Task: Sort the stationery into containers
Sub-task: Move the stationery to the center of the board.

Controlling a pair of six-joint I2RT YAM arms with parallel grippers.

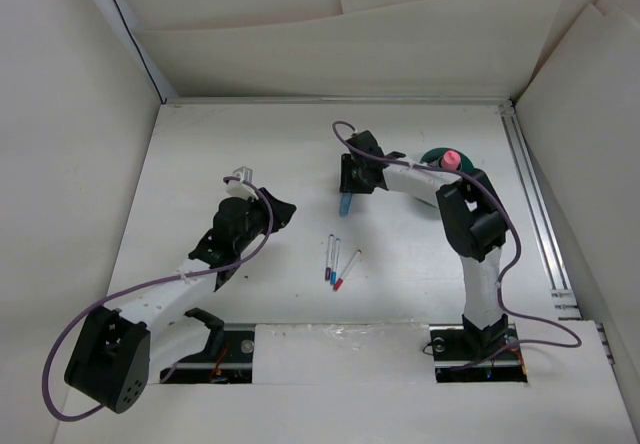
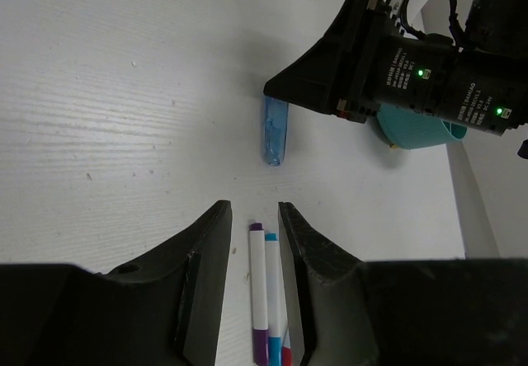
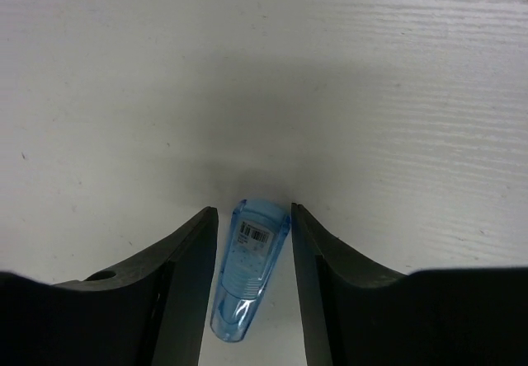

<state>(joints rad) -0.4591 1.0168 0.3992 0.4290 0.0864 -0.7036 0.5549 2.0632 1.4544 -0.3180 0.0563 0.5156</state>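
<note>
A light blue marker (image 3: 247,267) lies on the white table between the open jaws of my right gripper (image 3: 253,211); a small gap shows on each side. It also shows in the top view (image 1: 345,204) under the right gripper (image 1: 347,190), and in the left wrist view (image 2: 275,131). Three thin white pens (image 1: 335,259) lie side by side in the middle of the table. In the left wrist view they (image 2: 266,292) appear between the open fingers of my left gripper (image 2: 252,209), which is empty and off to their left (image 1: 278,212). The teal cup (image 1: 432,156) holds a pink marker (image 1: 451,158).
The table is boxed in by white walls, with a metal rail (image 1: 535,204) along the right side. The right arm's black wrist (image 2: 371,61) hangs over the blue marker, with the teal cup (image 2: 421,133) behind it.
</note>
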